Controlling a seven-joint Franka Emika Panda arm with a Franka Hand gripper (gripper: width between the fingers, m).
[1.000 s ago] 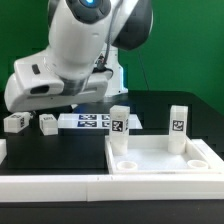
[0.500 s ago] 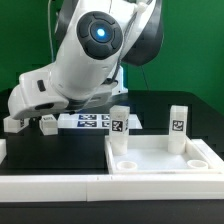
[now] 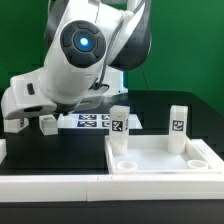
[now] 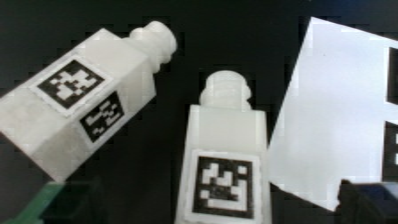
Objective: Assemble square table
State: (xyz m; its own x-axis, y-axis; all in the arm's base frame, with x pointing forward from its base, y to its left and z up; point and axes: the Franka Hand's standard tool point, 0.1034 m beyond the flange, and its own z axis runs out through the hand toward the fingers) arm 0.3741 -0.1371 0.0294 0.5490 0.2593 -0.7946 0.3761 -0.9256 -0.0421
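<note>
Between the spread fingers lies one leg, another leg beside it.

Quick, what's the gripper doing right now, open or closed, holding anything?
Gripper: open, holding nothing; a loose leg shows in the gap between its fingertips.

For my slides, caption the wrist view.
Two tagged white legs lie side by side on the black table, beside the marker board.

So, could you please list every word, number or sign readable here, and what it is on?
No words, brands or numbers are readable.
Only letterless black-and-white square tags, on one loose leg, the other loose leg, the standing leg on the exterior view's left, the standing leg on its right, and the marker board.
</note>
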